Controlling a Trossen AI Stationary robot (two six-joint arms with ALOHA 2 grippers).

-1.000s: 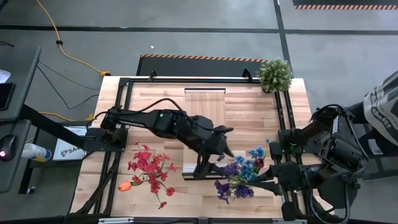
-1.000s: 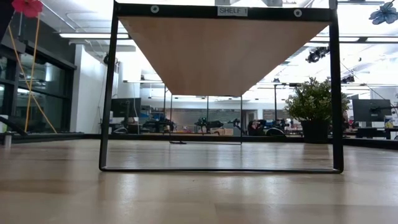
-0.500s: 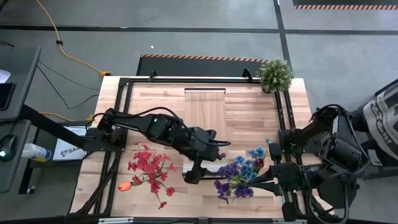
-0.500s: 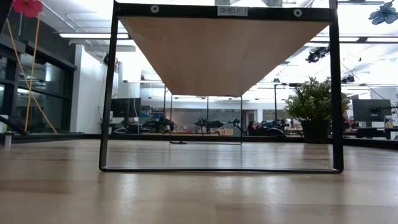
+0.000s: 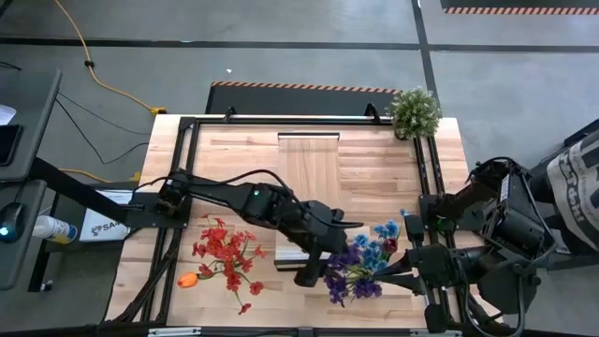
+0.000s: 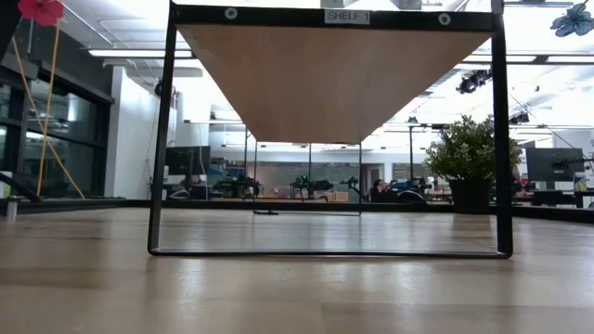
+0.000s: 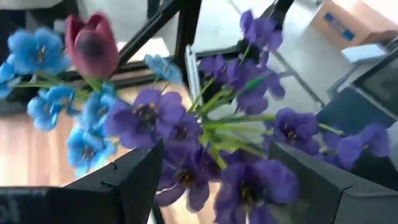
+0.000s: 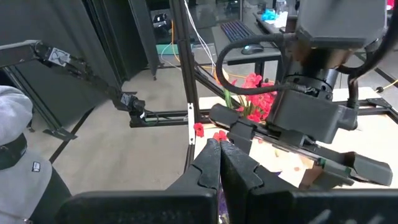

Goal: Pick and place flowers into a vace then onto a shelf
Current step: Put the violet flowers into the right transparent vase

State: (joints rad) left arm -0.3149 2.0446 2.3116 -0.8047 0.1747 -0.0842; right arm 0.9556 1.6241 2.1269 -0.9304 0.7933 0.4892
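Note:
A bunch of blue and purple flowers with a dark-red tulip stands near the table's front right. What it stands in is hidden under the heads, and no vase shows. My left gripper is open at the bunch's left side, its fingers flanking the purple heads. My right gripper is shut with nothing between its tips, beside the bunch on the right. Red flowers and an orange tulip are at the front left. The shelf spans the middle. My left gripper comes at the purple heads slanting down from the table's left, one open finger on each side of them. Whether a finger touches a petal, I cannot tell.
A bushy potted plant stands at the far right corner. The shelf's black frame rises from the tabletop, its underside overhead in the low view. The shelf's pale near end shows between the two bunches. A person's sleeve shows at the right.
My left gripper has sunk and gone toward the table's near edge, closing in on the purple heads. Both bunches have kept their places.

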